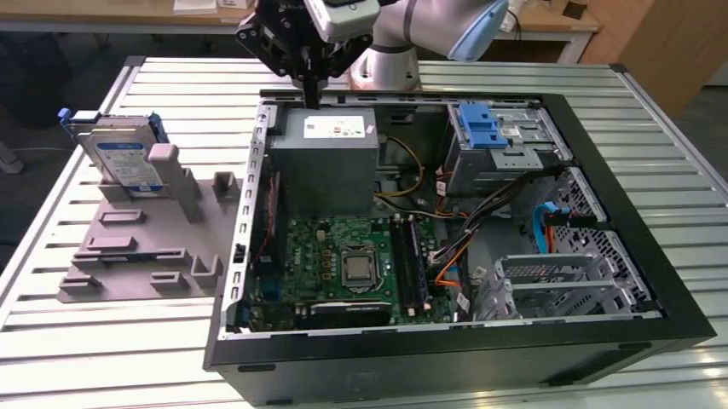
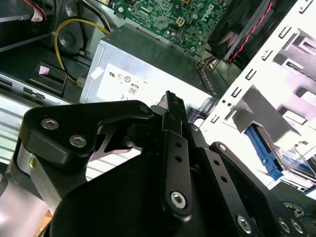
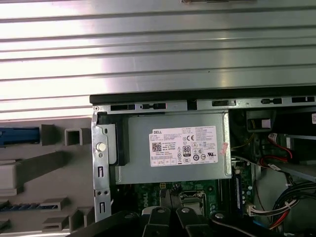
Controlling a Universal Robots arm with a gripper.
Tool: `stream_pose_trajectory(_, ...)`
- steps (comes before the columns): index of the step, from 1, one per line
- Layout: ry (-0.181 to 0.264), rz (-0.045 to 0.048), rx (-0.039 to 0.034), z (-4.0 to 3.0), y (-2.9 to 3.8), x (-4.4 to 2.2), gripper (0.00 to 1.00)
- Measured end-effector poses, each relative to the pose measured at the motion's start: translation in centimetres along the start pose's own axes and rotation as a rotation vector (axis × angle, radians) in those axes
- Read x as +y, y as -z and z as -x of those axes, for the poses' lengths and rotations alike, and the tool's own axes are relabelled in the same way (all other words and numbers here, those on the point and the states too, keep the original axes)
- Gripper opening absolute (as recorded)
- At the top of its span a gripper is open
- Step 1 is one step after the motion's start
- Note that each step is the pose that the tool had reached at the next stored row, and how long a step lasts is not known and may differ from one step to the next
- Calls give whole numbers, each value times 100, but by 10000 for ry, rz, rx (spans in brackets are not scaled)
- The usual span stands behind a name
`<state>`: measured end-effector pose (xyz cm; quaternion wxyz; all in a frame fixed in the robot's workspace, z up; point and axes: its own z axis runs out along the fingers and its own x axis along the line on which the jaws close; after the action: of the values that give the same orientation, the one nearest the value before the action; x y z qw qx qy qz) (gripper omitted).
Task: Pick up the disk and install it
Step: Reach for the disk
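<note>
Found gripper point(image 1: 309, 95) hovering over the far rim of the open case point(image 1: 455, 345), just above the power supply point(image 1: 327, 153), fingers point(image 2: 173, 128) clenched together on nothing. Located disk point(image 1: 123, 158) standing on edge in the grey holder point(image 1: 136, 256) at the exterior view's left of the case, well apart from gripper.

silver-grey arm point(image 1: 393, 53), light blue joint cap point(image 1: 478, 32); matte black tool point(image 1: 309, 94), flat linkage bars point(image 2: 217, 168), silver screws point(image 2: 178, 199).
</note>
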<state>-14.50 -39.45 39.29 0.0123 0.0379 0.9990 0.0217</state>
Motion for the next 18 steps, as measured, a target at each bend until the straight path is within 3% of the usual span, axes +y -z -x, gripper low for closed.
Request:
stream_pose_trajectory(2, -1, 0, 0, -1, 0, 0, 11)
stream_pose_trajectory(4, 0, 0, 0, -47, 0, -2, 11)
stream_pose_trajectory(18, 0, 0, 0, -53, 0, -2, 11)
